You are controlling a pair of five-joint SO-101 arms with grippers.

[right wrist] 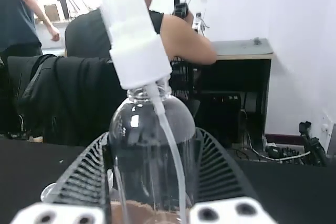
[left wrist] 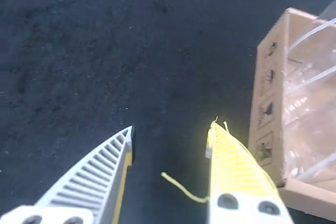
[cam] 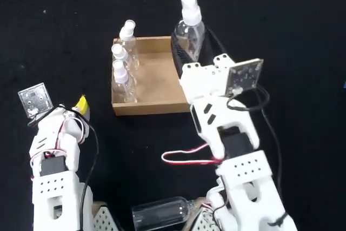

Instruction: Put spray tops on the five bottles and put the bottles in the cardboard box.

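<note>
One clear plastic spray-topped bottle, clamped upright in the right end effector, has the brown cardboard box just to its left.

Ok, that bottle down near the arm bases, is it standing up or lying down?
Lying down: the bottle rests on its side, its neck pointing sideways rather than up.

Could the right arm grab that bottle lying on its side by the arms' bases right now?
Probably not: the right gripper is shut on a capped bottle over the cardboard box, so the lying bottle must wait.
</note>
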